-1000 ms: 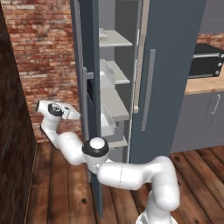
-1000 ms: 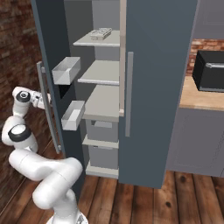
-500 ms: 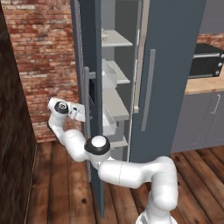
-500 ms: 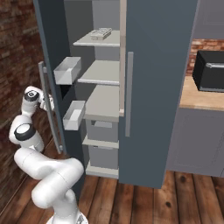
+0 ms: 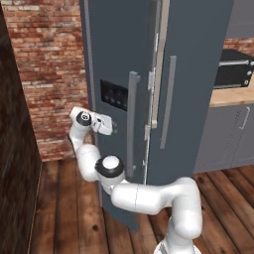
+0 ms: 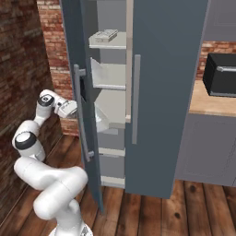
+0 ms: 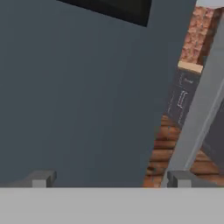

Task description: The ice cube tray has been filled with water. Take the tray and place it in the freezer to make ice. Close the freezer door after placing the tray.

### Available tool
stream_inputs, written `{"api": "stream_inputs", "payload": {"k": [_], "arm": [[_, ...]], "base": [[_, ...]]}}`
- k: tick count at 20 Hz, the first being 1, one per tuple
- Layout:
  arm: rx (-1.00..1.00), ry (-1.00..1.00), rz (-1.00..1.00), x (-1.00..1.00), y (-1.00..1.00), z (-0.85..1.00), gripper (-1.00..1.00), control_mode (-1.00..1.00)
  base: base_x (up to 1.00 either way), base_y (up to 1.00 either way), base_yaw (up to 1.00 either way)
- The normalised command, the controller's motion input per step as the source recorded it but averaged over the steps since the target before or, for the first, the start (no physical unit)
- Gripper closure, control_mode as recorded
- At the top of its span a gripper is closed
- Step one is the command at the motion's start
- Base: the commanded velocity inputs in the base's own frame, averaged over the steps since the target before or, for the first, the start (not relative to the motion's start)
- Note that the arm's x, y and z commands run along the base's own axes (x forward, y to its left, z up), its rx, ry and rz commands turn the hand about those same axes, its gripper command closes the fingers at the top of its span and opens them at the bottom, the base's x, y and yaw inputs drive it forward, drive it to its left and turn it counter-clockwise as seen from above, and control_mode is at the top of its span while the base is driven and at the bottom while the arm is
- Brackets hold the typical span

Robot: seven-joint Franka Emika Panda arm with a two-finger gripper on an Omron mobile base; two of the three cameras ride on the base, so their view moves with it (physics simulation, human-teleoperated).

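Ice cube tray [image 6: 103, 36] sits on the freezer's [image 6: 170, 92] top shelf in the right base view. Left base view: my claw [image 5: 112, 127], spread wide and empty, presses the half-shut freezer door [image 5: 116, 59]. Hand view: my fingertips [image 7: 41, 179] face its blue panel.

Likely a home kitchen: freezer [image 6: 161, 92], oven [image 6: 221, 73], wooden counter [image 6: 207, 103].
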Motion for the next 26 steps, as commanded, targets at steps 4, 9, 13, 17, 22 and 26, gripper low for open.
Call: {"api": "stream_inputs", "payload": {"k": [4, 9, 13, 17, 22, 26], "arm": [[0.0, -0.1, 0.15, -0.21, -0.83, 0.0, -1.0, -1.0], [0.0, -0.13, 0.31, -0.03, -0.55, 0.0, -1.0, -1.0], [0.02, -0.13, 0.44, 0.02, -0.53, 0.0, -1.0, -1.0], [0.03, -0.11, 0.51, 0.21, -0.6, 0.0, -1.0, -1.0], [0.02, -0.06, 0.55, 0.59, -0.64, -0.01, -1.0, -1.0], [0.0, 0.0, 0.5, 0.97, -0.44, -0.04, -1.0, -1.0]], "base": [[0.0, 0.0, 0.0], [0.0, 0.0, 0.0], [0.0, 0.0, 0.0], [0.0, 0.0, 0.0], [0.0, 0.0, 0.0], [0.0, 0.0, 0.0]]}}
